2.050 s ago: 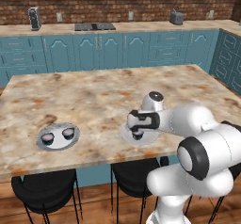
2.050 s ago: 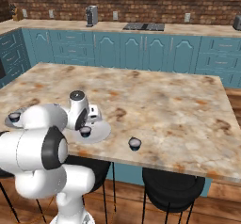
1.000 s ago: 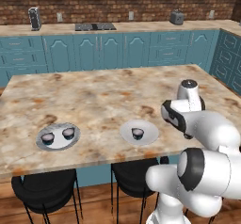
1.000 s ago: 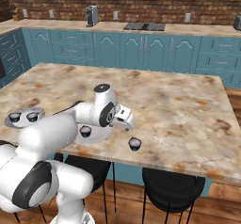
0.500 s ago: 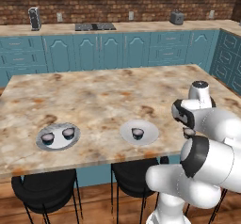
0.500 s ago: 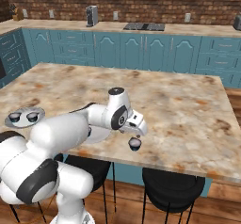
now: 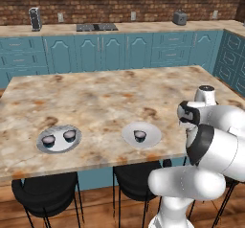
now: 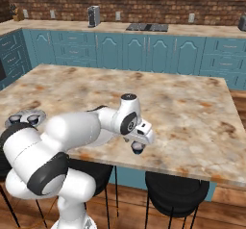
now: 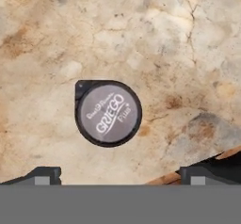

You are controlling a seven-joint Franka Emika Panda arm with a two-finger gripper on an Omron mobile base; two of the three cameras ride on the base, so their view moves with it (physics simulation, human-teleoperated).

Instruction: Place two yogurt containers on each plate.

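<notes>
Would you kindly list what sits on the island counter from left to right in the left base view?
Plate holding two yogurt cups, left one then right one → second plate holding one cup → the robot's arm.

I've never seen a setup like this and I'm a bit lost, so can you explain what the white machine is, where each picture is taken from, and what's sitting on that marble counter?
The white machine is a robot arm on a driving base, in a computer-rendered kitchen. Two pictures come from cameras on the base, behind the arm to its left and right. The third looks down from the hand itself.

On the marble counter the left plate holds two yogurt cups. The middle plate holds one cup. A fourth cup stands on bare counter near the edge.

The gripper hangs open above that last cup, one finger tip on each side. It holds nothing.
</notes>
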